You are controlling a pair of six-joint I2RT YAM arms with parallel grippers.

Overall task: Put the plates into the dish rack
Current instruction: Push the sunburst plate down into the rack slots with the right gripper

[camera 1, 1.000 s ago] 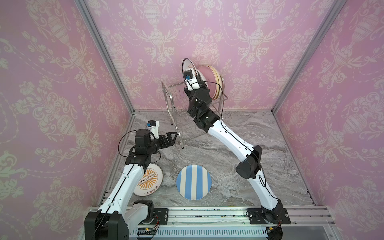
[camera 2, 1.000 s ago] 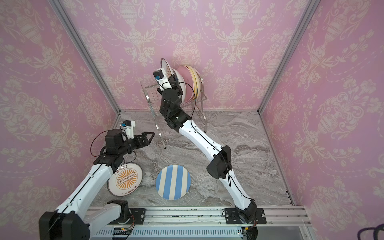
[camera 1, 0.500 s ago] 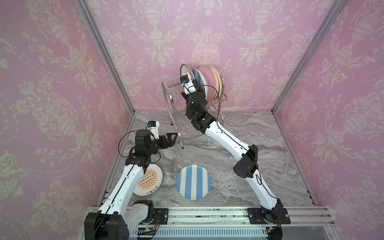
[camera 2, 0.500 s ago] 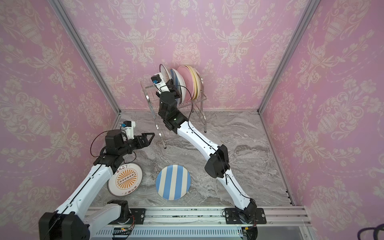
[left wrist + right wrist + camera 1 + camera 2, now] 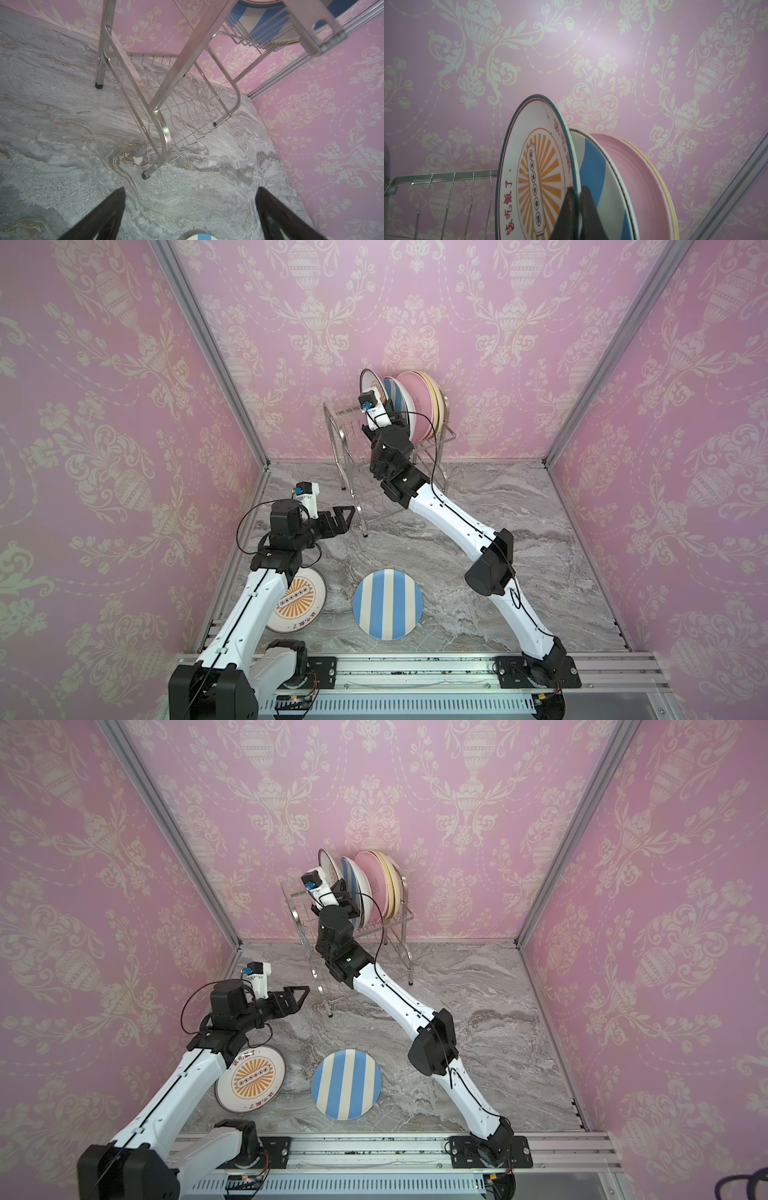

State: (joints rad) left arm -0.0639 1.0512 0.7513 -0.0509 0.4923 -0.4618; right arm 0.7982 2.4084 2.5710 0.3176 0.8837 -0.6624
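Right claw point(image 5: 576, 188) is clenched on the sunburst plate point(image 5: 537, 166) by its rim, holding it upright in the dish rack point(image 5: 165, 133), upper tier, just beside the racked striped plate point(image 5: 593, 166), so the slots can catch it. Left claw point(image 5: 191, 190) gapes empty by the rack's front leg. A flat striped plate point(image 5: 388, 604) waits on the worktop point(image 5: 478, 489) in front.

Dish rack point(image 5: 165, 135) shiny metal; sunburst plate point(image 5: 539, 166) glossy; tabletop point(image 5: 62, 124) matt, stone-like.

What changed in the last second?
The right gripper, shut on the held sunburst plate, carried it slightly left and down in the top views along the dish rack, uncovering the racked striped plate. The open left gripper, table sunburst plate and table striped plate stayed put.
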